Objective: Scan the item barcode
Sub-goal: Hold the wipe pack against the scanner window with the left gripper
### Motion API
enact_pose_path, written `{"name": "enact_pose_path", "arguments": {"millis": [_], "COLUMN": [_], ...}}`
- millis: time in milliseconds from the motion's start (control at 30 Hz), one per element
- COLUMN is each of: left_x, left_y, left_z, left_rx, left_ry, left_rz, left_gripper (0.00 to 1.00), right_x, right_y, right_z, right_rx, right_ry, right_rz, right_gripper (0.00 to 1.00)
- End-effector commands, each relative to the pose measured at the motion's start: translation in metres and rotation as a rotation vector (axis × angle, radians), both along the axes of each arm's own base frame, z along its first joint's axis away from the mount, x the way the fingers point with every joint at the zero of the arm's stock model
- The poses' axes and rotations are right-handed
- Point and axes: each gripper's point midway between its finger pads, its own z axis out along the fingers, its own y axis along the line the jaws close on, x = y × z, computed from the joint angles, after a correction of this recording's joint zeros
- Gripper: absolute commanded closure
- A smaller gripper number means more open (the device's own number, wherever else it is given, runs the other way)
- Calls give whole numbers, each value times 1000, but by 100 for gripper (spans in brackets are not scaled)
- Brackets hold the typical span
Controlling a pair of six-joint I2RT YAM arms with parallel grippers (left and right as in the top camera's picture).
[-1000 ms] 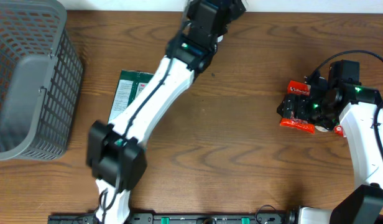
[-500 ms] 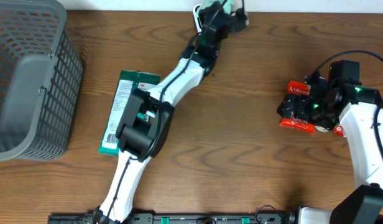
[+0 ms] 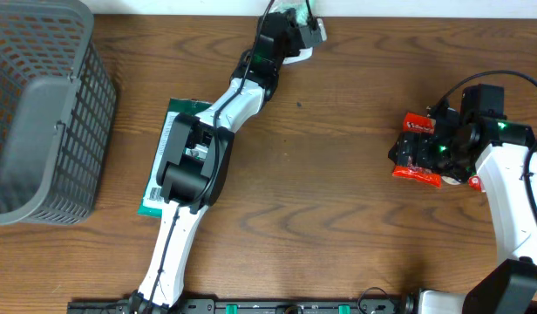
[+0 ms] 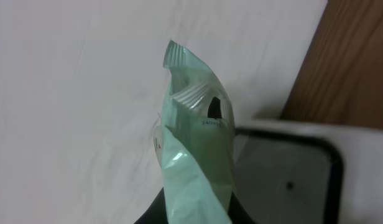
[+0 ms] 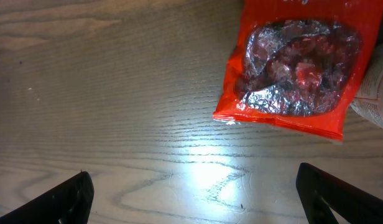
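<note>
Gripping green pouch [image 4: 194, 143] in left hand [image 4: 194, 214], right hand [image 5: 191, 196] wide apart near red packet [image 5: 297, 68]

Pale mint-green pouch [image 4: 198, 143], tiny dark print on its crimped top, and behind it a plain white wall [image 4: 67, 93]. There's a white-framed black panel [image 4: 285, 180]. The table [image 3: 338, 209] is warm brown wood grain. Bright red packet [image 5: 297, 68], dark red food showing through a clear window. Grey lattice basket [image 3: 42, 113]. Green-and-white flat pack [image 3: 171, 131]. Left arm [image 3: 238, 100] is white with black joints.
</note>
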Motion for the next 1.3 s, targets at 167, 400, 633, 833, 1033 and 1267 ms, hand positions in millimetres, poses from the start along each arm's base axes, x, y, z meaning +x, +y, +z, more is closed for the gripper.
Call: {"name": "enact_pose_path", "arguments": {"millis": [167,400,633,833,1033,1267], "left_x": [-1,-6,-4,4,4,3], "left_y": [-16,-25,-14,6,6,4], "left_z": [43,41,44,44,43,43], "left_rx": [-135,-307,-409,-409,-399,-258], "left_ry": [-110,-15,40,35,33,-43], "left_rz": [-72,-127,-191,-165,-169,-192], "left_gripper": [93,93,93,93,93,93], "right_x": [0,0,0,0,0,0], "right_y": [-3,-3,-3,-3,-3,-3], "right_z": [7,7,7,7,7,7], "right_rx": [-4,-4,-4,-4,-4,-4], "right_ry": [-21,-21,-21,-21,-21,-21], "right_rz": [-13,-13,-13,-13,-13,-13], "right_gripper": [1,1,1,1,1,1]}}
